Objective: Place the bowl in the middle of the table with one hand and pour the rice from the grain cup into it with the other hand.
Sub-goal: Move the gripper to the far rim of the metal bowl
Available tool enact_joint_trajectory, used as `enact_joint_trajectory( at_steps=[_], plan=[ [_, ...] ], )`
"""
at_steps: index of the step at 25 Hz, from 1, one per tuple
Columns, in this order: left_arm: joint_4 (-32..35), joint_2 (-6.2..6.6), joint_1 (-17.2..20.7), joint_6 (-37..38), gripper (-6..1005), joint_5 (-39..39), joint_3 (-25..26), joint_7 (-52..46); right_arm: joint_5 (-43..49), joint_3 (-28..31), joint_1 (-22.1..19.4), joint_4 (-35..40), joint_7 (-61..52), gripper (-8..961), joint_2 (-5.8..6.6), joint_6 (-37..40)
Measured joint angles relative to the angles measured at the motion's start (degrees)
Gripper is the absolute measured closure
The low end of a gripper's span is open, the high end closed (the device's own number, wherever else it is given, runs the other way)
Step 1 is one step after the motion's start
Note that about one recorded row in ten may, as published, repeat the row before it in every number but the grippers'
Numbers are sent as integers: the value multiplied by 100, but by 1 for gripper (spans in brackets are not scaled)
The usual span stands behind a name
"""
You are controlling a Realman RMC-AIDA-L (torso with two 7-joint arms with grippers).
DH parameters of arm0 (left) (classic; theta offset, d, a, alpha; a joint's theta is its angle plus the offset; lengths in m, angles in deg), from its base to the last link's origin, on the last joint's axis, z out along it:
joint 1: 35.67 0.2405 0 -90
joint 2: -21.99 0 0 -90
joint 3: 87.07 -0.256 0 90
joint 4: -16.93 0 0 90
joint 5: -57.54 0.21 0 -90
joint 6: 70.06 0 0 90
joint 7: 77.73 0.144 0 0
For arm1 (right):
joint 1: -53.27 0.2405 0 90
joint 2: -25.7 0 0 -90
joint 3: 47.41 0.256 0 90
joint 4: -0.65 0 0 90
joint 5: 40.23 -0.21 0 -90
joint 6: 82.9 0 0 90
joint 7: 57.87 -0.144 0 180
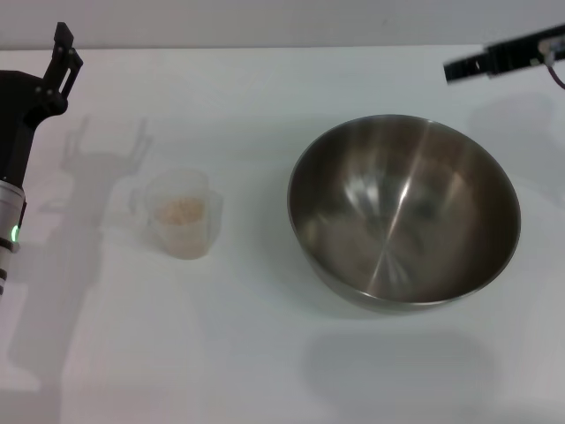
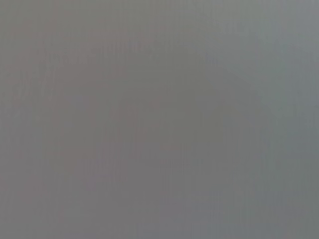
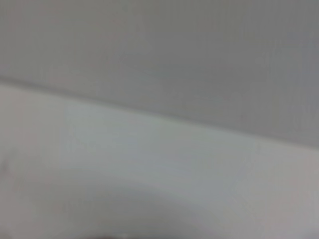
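Left fingers raised, grain cup upright

The wide round stainless-steel bowl on the right shows a shiny brushed grey inside with soft reflections, the small clear plastic grain cup on the left looks smooth and see-through over loose, matt beige rice, and the plain white table is smooth and matt.

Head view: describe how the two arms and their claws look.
The left arm is black up top, then silver-white lower down, with a small green light. Its left claw is black with angular fingers. The right claw is a slim black bar, with a thin reddish cable beside it at the picture's edge.
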Motion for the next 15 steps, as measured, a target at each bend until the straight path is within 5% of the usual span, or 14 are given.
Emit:
enact_joint_trajectory(
  at_steps=[6, 15],
  plan=[
    [2, 0, -14, 6, 136, -1, -1, 0, 311, 264, 705, -982, 401, 216, 197, -789],
    [2, 9, -5, 148, 136, -1, -1, 0, 614, 236, 1085, -1851, 839, 216, 157, -903]
  ],
)
